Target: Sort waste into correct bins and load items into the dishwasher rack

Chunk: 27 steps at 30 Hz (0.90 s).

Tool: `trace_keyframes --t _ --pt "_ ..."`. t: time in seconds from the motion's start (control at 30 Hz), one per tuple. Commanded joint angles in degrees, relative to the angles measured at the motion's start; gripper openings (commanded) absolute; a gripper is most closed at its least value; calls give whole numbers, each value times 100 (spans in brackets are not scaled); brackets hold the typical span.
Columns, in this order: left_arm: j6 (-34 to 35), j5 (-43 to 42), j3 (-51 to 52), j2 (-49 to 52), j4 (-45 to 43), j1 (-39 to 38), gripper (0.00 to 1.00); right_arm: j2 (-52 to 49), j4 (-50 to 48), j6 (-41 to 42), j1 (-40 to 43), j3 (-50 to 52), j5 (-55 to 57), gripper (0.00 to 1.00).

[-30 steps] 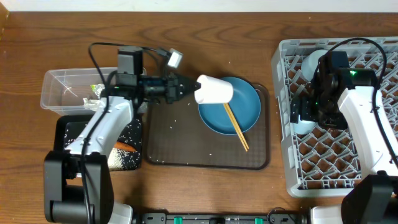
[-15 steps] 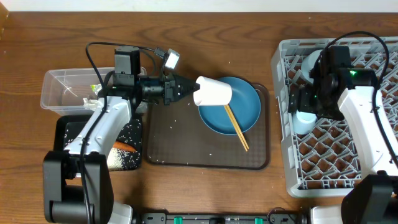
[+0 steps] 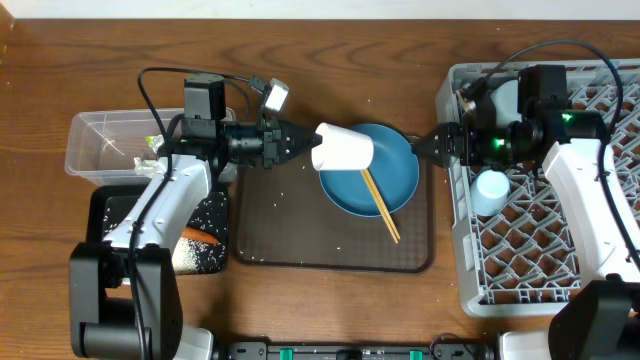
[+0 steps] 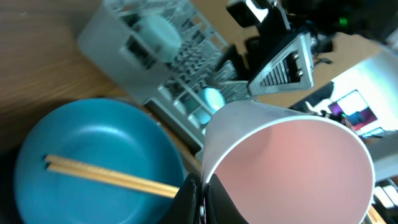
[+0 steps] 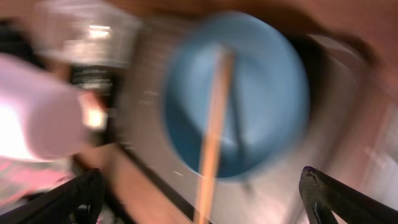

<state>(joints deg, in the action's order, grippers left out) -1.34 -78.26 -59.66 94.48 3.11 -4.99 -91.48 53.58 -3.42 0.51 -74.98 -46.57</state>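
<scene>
From here, the large square grey plastic rack (image 3: 455,250) holds a small light-blue cup (image 3: 490,190) and a pale bowl (image 3: 498,98), half hidden behind my right arm. On the surface, the brown serving tray (image 3: 290,230) carries the blue round plate (image 3: 390,160), with the pair of wooden chopsticks (image 3: 380,205) lying across it. The clear rectangular plastic tub (image 3: 90,150) has a crumpled wrapper (image 3: 155,148) in it. The shallow black tray (image 3: 105,205) holds loose white rice (image 3: 195,255) and a small orange carrot (image 3: 203,238).

My left gripper (image 3: 306,141) has its jaws closed on the rim of the small white cup (image 3: 343,146), held on its side above the plate's edge. The cup looks light, rigid and smooth, so I judge a rim pinch adequate, though it could swivel. The right gripper (image 3: 422,146) hangs between rack and plate, jaws wide open and empty.
</scene>
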Motion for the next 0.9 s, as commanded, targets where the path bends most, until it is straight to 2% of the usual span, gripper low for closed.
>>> trace_keyframes --t 0.0,0.07,0.43,0.6,0.87 --pt "-79 -872 46 -13 -212 -35 6 -15 -114 -763 -160 11 -1410 99" --pt "-79 -1152 46 -13 -339 -83 6 -15 -109 -981 -330 15 -1412 99" --pt "-81 -1169 46 -13 -461 -345 6 -15 -61 -2798 -1657 15 -1838 99" --pt "-81 -1102 44 -13 -459 -332 6 -15 -15 -2970 -1961 15 -1711 99" --pt "-81 -1060 46 -13 -455 -332 6 -15 612 -3003 -1864 15 -846 99"
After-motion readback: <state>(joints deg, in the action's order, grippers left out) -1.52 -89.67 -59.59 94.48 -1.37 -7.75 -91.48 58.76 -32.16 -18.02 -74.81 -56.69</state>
